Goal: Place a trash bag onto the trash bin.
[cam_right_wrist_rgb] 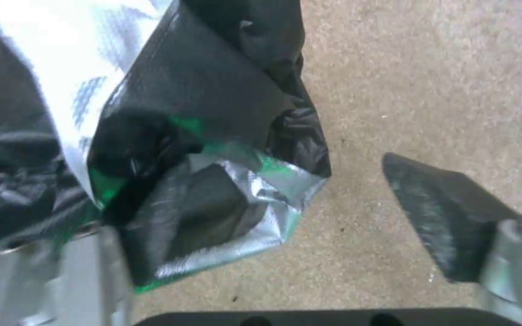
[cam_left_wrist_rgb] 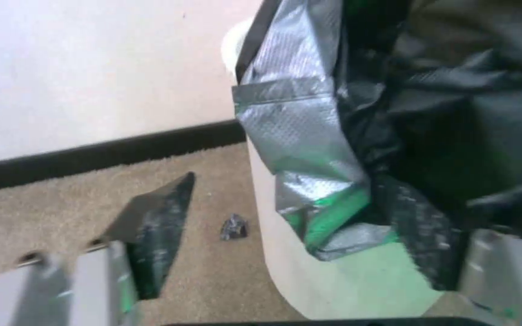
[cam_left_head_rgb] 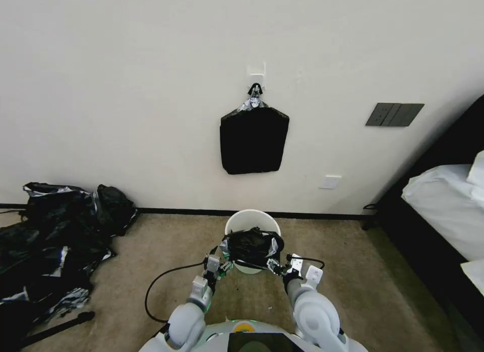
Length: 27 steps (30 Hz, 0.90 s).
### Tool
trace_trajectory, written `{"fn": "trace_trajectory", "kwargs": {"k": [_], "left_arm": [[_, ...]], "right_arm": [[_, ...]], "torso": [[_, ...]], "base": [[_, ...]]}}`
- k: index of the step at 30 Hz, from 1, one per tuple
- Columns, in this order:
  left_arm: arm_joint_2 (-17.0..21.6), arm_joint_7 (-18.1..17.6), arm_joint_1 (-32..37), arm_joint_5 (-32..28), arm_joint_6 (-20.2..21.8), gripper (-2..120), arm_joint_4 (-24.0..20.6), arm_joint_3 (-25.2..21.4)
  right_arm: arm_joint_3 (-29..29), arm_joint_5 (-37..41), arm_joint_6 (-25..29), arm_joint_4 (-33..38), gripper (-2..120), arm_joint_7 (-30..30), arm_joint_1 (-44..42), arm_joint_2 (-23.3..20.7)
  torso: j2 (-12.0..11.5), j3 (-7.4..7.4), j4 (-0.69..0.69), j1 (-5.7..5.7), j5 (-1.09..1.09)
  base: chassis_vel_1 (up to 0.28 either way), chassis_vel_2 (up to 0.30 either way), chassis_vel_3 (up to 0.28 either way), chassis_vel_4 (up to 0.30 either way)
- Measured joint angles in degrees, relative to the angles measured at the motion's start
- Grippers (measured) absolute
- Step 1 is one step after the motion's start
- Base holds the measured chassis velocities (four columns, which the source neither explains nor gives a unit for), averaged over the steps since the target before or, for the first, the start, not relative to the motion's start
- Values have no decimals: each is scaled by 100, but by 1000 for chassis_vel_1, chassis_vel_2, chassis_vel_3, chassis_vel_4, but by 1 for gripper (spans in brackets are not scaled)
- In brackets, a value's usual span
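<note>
From the head camera I see the trash bin [cam_left_head_rgb: 251,222] standing on the carpet [cam_left_head_rgb: 353,291] close to the wall, at 12 o'clock from my robot and just in front of both arms. The trash bag [cam_left_head_rgb: 252,245] lies crumpled over the near part of the bin's rim, covering the side that faces me, while the far part of the rim and some of the white inside are uncovered. The left gripper [cam_left_head_rgb: 220,266] is at the bag's edge at about 8 o'clock of the bin, and the right gripper [cam_left_head_rgb: 279,265] is at about 4 o'clock of it. In the left wrist view the left gripper [cam_left_wrist_rgb: 309,226] has its jaws spread wide: one dark fingertip [cam_left_wrist_rgb: 158,226] stands free over the carpet and the bag [cam_left_wrist_rgb: 309,149] hangs between the fingers against the bin's wall [cam_left_wrist_rgb: 358,290], so it does not clamp the plastic. In the right wrist view the right gripper [cam_right_wrist_rgb: 285,226] is also spread apart, one dark fingertip [cam_right_wrist_rgb: 442,213] free above the carpet and the bag [cam_right_wrist_rgb: 213,190] hanging beside the other finger; I cannot tell if that finger touches the plastic. At 12 o'clock on the wall a flat black bundle [cam_left_head_rgb: 253,139] hangs on a hook [cam_left_head_rgb: 256,77]. At 9 o'clock a heap of black plastic sheeting [cam_left_head_rgb: 50,241] lies on the floor, and at 3 o'clock I see a bed [cam_left_head_rgb: 443,206] with white linen.
</note>
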Motion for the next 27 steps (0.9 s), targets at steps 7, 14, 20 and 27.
{"fn": "trace_trajectory", "kwargs": {"k": [7,14,20,27], "left_arm": [[98,261,284,26,-321,99,-179,-193],[171,372,470,23,-469,100,-385,-310],[132,382,604,0,-597,100,-656,-437],[-6,387,808,-8,-670,100,-1227,-808]], "right_arm": [[-19,-327,52,323,100,-1,-245,-72],[10,-672,154,658,100,-22,-521,-83],[268,-832,296,1088,100,-384,-732,-128],[1312,-890,422,825,100,-2599,-148,-494]], "torso": [[0,0,0,0,0],[0,0,0,0,0],[0,0,-1,0,0],[0,0,0,0,2]], "base": [[0,0,0,0],[0,0,0,0],[0,0,0,0],[0,0,0,0]]}}
